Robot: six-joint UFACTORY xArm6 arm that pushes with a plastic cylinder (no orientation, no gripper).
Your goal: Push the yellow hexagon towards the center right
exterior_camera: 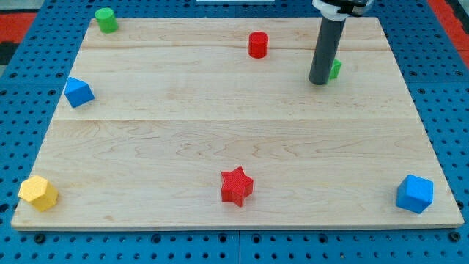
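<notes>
The yellow hexagon sits at the board's bottom left corner. My tip is at the end of the dark rod in the view's upper right, far from the hexagon. It stands right next to a green block that it mostly hides; I cannot tell whether they touch.
A green cylinder is at the top left corner. A red cylinder is at top centre. A blue block is at the left edge. A red star is at bottom centre. A blue block is at the bottom right.
</notes>
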